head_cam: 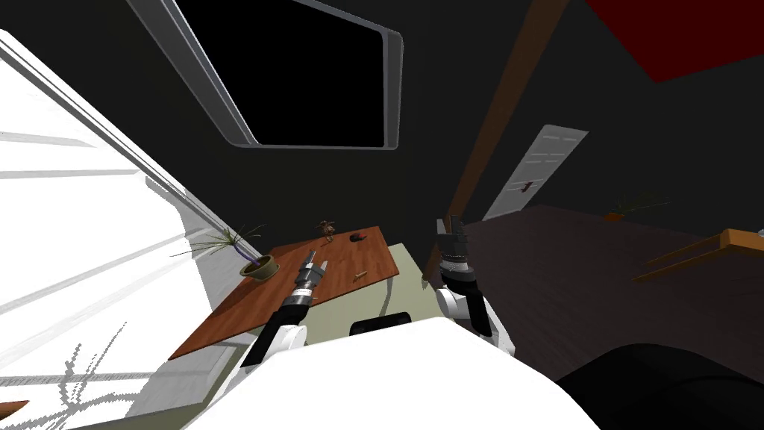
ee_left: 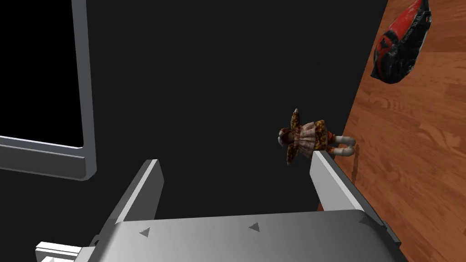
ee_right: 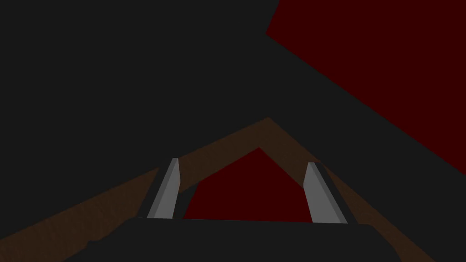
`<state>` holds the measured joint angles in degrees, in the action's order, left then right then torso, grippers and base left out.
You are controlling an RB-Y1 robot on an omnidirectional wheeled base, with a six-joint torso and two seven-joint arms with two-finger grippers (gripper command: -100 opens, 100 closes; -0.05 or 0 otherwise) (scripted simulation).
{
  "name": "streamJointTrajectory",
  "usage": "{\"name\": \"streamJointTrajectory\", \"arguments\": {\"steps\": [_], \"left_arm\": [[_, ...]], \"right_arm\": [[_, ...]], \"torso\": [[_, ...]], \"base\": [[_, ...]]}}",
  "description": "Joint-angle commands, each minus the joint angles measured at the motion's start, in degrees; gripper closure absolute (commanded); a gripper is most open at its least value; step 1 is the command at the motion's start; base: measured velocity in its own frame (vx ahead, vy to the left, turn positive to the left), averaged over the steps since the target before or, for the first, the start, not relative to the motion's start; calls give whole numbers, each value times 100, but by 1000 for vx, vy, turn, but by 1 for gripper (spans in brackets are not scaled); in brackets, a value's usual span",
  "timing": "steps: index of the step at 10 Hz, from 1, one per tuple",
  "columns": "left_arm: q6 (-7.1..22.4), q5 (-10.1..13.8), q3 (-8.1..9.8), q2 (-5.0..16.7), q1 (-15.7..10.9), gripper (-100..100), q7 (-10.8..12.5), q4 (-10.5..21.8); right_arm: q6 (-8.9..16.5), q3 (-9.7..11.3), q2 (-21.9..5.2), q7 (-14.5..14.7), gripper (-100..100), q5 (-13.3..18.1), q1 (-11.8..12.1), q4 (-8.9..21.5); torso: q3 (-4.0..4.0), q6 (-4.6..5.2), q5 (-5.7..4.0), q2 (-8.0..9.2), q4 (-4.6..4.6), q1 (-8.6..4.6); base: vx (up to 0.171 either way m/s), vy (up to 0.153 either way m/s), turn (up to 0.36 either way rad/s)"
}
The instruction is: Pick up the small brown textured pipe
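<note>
- Progress first: the pick has not started, judging by how things lie. The wooden table (head_cam: 239,310) carries the small brown pipe (head_cam: 360,276), which lies flat near the table's front right edge with nothing gripping it.
- Your left gripper (head_cam: 319,263) hovers over the middle of the table, near the pipe but apart from it. Its jaws stand wide open and empty. It points toward the far edge rather than at the pipe.
- Your right gripper (head_cam: 451,224) is held up beyond the table's right side, well away from the work. Its jaws are open too, with nothing between them.
- What is left, as I judge it, is the whole pick: swing the left hand toward the pipe, come down over it, close and lift.
- Around the work, the biggest thing is the grey window frame (head_cam: 392,89) on the dark wall behind the table, enclosing a black area. It is no hindrance.
- A potted plant (head_cam: 258,266) stands on the table's left side, beside your left forearm, so mind its leaves if you pull back that way.
- A black and red pouch (ee_left: 400,45) lies near the far edge, well clear of the pipe.
- A small doll (ee_left: 305,138) stands at the far edge, straight ahead of the left hand's fingers (ee_left: 332,182), and it is not in the way of the pipe.
- Nothing sits between the left gripper and the pipe, so your path looks clear.
</note>
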<state>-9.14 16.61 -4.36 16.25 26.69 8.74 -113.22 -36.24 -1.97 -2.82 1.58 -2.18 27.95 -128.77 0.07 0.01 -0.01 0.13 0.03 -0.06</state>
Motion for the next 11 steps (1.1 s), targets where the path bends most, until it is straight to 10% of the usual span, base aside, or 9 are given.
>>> {"name": "streamJointTrajectory", "arguments": {"steps": [1,11], "left_arm": [[135,128,7,133,-43,-100,86,180],[1189,1189,-166,868,-186,-100,673,1622]], "right_arm": [[0,0,0,0,0,0,0,0],[0,-2,-1,0,0,0,2,0]], "torso": [[0,0,0,0,0,0],[-7,-9,1,-12,-3,7]], "base": [[-20,-19,-158],[-1,-21,-284]]}}
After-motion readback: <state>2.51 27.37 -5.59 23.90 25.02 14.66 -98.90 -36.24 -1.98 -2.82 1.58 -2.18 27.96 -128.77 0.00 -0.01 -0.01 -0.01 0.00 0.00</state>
